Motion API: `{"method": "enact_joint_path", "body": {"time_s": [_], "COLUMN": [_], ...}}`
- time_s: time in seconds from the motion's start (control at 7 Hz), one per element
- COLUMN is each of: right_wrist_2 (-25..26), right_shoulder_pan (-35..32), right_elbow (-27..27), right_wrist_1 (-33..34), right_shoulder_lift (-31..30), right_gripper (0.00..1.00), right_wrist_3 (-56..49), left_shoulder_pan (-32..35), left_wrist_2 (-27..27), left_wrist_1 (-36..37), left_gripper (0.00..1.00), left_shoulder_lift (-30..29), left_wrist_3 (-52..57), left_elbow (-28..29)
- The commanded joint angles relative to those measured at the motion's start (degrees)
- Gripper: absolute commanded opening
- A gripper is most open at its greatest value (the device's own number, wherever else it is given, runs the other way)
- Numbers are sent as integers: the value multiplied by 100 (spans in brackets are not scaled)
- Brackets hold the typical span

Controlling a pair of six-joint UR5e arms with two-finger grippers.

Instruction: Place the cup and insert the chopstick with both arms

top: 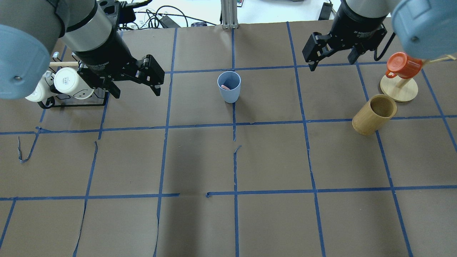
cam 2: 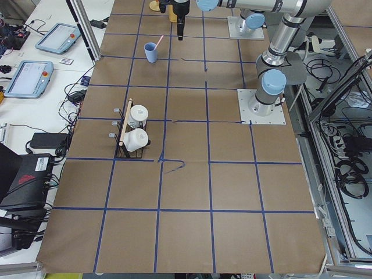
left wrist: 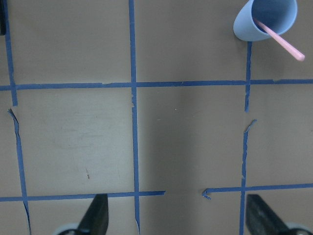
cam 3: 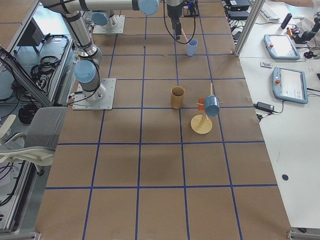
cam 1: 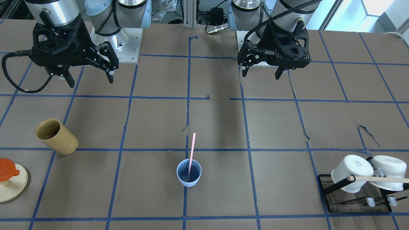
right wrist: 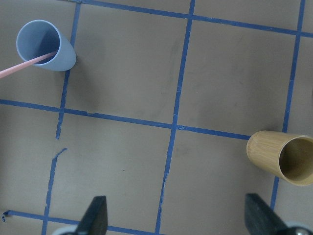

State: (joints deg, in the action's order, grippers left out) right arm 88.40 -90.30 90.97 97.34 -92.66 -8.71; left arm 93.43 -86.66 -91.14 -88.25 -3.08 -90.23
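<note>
Silver arms (top: 91, 30), pale-blue joint caps (top: 19, 53), black end effectors (top: 137, 93) (top: 332, 65)

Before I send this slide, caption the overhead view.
Pink chopstick rests in blue cup; left gripper and right gripper open, empty.

One chopstick (cam 1: 192, 153), one bamboo cup (cam 1: 57, 136), two white mugs (cam 1: 352, 173) (racked), one orange mug (cam 1: 7, 170), two blue cups (cam 1: 189, 179).

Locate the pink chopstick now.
In the front-facing view the pink chopstick leans inside the blue cup on the centre tape line, with the bamboo cup off to the view's left.
</note>
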Motion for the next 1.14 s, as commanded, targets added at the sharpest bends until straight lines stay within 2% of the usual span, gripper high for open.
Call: {"method": "enact_joint_path", "body": {"time_s": [0.0,0.29,1.0], "right_wrist_2": [-7,-85,125], "right_shoulder_pan": [4,-5,4], "right_elbow": [35,-26,17], "right_wrist_1": [-57,-67,-101], "right_shoulder_lift": [-129,-147,-138], "right_gripper": [100,100,100], "right_wrist_3": [70,80,1], "left_shoulder_pan": [0,0,0], "left_wrist_2": [-26,-9,-18], "left_wrist_1": [0,0,0], "left_gripper": [100,100,100], "left_shoulder_lift": [9,9,9], "left_wrist_3": [0,0,9], "left_elbow": [-3,-4,-3]}}
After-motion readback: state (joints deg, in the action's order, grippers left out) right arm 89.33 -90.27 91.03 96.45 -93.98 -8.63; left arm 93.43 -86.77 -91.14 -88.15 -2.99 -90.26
